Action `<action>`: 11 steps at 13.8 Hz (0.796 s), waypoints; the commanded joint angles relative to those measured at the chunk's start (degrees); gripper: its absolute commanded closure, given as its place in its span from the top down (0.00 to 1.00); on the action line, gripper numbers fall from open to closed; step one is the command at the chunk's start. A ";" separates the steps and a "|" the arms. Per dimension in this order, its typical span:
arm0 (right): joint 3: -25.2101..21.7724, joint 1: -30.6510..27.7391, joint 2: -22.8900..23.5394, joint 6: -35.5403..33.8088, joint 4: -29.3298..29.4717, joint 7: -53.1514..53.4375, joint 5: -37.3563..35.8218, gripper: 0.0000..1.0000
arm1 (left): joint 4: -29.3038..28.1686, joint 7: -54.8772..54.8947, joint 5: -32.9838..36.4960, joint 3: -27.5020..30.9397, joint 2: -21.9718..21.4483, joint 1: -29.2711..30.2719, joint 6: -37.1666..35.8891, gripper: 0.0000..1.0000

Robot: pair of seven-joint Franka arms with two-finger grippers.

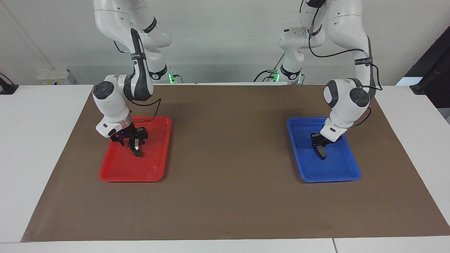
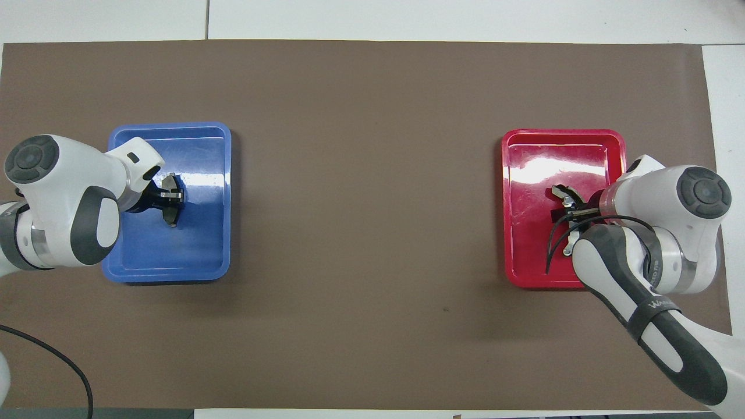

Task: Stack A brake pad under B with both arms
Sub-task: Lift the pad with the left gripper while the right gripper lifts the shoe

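Two trays sit on the brown-matted counter (image 1: 225, 196): in the blue tray (image 1: 342, 174) the left tool (image 1: 318, 141) has clamped onto the A brake pad (image 1: 320, 151), while in the red tray (image 1: 116, 172) the right tool (image 1: 133, 140) straddles crescent B (image 1: 135, 149), jaws wide.
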 commanded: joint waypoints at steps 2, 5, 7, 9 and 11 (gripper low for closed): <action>0.40 -0.60 -0.58 0.29 -0.96 -3.42 1.13 0.81 | 9.20 -0.38 0.67 0.03 -1.37 -3.88 -9.97 0.01; 0.40 -0.60 -0.84 -0.50 -1.40 -4.21 1.13 0.58 | 11.42 -3.61 0.49 0.03 -1.28 -10.03 -12.10 0.01; 0.40 -0.25 -0.84 -1.12 -1.40 -3.69 1.13 0.12 | 11.50 -10.45 0.58 0.03 -1.28 -14.87 -11.57 0.01; 0.40 -0.24 -0.84 -1.91 -1.05 -3.51 1.13 0.00 | 11.15 -14.16 0.49 0.03 -1.45 -19.17 -9.47 0.01; 0.40 -0.07 -0.76 -4.88 0.61 -3.77 1.04 0.00 | 10.54 -18.37 0.49 0.03 -1.11 -23.75 -5.96 0.01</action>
